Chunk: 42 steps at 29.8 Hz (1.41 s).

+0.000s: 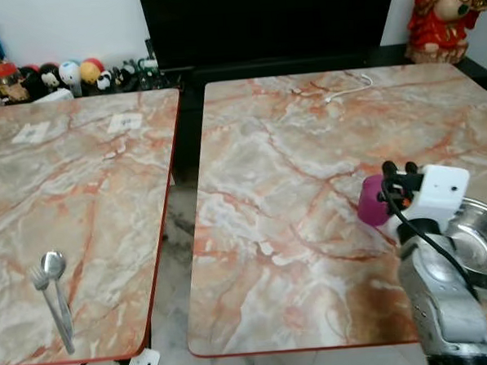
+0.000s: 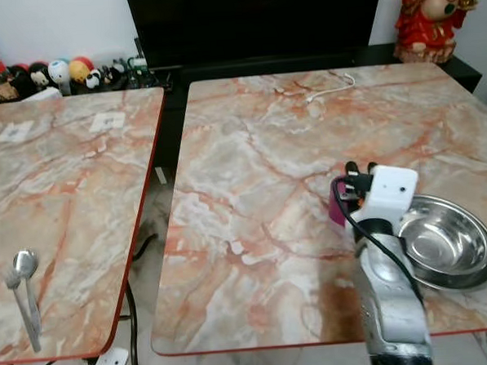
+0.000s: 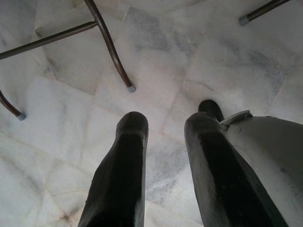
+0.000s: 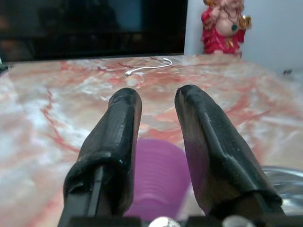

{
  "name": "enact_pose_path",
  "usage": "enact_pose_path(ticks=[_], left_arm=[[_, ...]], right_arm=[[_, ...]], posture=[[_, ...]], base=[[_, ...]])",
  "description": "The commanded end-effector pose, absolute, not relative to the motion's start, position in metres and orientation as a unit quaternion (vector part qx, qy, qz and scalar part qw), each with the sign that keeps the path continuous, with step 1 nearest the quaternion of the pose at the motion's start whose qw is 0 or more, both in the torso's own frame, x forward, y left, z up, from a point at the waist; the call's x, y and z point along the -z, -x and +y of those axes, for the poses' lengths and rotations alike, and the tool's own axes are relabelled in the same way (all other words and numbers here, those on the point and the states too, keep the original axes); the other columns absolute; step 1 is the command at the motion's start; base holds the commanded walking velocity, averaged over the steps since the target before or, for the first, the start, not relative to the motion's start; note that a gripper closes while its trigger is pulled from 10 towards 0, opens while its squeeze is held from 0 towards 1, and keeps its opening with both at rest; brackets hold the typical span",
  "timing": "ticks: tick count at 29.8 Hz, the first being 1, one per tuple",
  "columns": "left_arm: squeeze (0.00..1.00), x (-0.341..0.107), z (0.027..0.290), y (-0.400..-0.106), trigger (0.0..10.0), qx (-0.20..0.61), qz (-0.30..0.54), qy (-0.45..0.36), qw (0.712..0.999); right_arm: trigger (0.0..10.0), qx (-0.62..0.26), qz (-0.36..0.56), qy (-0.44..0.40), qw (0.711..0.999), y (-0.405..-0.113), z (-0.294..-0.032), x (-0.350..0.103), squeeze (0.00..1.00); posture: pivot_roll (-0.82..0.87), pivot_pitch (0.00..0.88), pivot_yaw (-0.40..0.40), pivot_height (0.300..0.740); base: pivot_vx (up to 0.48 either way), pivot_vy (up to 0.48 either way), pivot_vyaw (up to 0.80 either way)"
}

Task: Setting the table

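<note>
The purple cup (image 4: pixel 156 177) stands on the marble table (image 1: pixel 276 189) just under the right gripper (image 4: pixel 158 106), whose two black fingers are spread above it with the cup showing in the gap — not yet pinched. Just beside the gripper, to its right, sits the steel bowl (image 2: pixel 447 249); far off to its left, on the other table (image 1: pixel 72 183), lie a spoon (image 1: pixel 54 264) and fork (image 1: pixel 52 311).

The step in hand looks like taking or placing the cup next to the bowl; next the fingers would need to drop around the cup.

The right wrist view shows that finger gap, which the head views hide behind the wrist. The left gripper (image 3: pixel 165 137) hangs idle over the floor (image 3: pixel 71 118), fingers apart.
</note>
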<state>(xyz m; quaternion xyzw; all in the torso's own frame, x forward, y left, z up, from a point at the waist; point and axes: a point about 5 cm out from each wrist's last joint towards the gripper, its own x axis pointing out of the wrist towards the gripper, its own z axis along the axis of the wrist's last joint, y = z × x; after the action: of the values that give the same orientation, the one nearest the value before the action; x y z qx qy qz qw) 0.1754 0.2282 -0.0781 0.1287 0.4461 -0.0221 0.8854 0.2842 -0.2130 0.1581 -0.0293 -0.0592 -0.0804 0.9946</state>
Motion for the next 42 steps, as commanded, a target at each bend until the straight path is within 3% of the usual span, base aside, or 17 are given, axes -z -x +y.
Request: enact_pose_path(ticks=[1,7,16,25,42], left_arm=[[0.00,0.078,0.231,-0.176,10.0,0.017,0.448,-0.129,0.885],[0.00,0.076,0.233,-0.178,10.0,0.012,0.446,-0.129,0.886],[0.00,0.077,0.238,-0.174,10.0,-0.001,0.454,-0.125,0.882],[0.00,0.078,0.238,-0.173,10.0,-0.001,0.456,-0.123,0.882],[0.00,0.078,0.237,-0.172,10.0,-0.001,0.454,-0.120,0.883]], right_arm=[[10.0,0.065,-0.086,0.058,0.993,-0.282,-0.213,-0.169,0.00],[10.0,0.046,-0.104,0.058,0.992,-0.286,-0.205,-0.174,0.00],[10.0,0.020,-0.121,0.055,0.991,-0.285,-0.191,-0.176,0.00],[10.0,0.015,-0.121,0.034,0.992,-0.287,-0.190,-0.175,0.00],[10.0,-0.002,-0.124,0.024,0.992,-0.292,-0.176,-0.175,0.00]], posture=[[-0.04,0.000,0.030,0.740],[-0.03,0.000,0.031,0.740],[-0.03,0.002,0.033,0.740],[-0.02,0.010,0.029,0.740],[-0.01,0.009,0.019,0.740]], base=[[0.000,0.000,0.00],[0.000,0.000,0.00],[0.000,0.000,0.80],[0.000,0.480,0.69],[0.000,0.480,0.00]])
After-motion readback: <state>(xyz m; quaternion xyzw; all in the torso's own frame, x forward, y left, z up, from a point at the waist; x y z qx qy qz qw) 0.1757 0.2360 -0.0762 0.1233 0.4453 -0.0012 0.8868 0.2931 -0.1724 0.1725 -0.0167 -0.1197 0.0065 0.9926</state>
